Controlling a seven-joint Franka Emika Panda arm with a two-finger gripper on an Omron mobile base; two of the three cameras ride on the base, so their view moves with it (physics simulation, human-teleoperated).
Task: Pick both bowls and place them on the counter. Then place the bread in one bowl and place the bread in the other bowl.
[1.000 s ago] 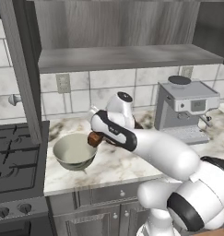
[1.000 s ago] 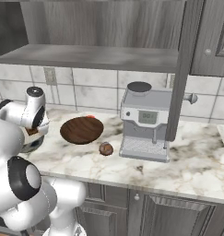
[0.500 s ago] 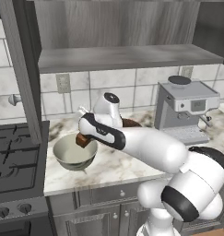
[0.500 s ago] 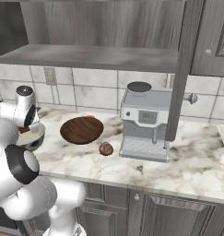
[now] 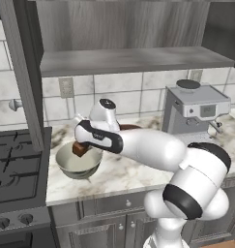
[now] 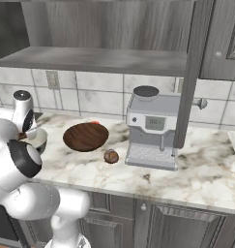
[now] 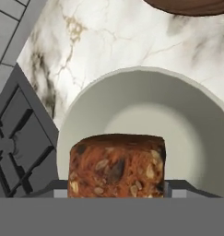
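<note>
My gripper is shut on a brown seeded piece of bread and holds it just over the deep cream bowl, which stands on the marble counter by the stove. In the hand view the bread sits between the fingertips above the bowl's pale inside. The wide dark wooden bowl rests on the counter to the right, and its rim shows at the top of the hand view. A second, round bread lies on the counter beside the wooden bowl.
A grey coffee machine stands on the counter at the right. The black stove borders the cream bowl on the left. A grey wall shelf hangs above. Something small and red lies behind the wooden bowl.
The arm has swung left with the bread, from the bowl's right rim to over its middle, and has come a little lower. The bowls and the round bread have stayed put.
</note>
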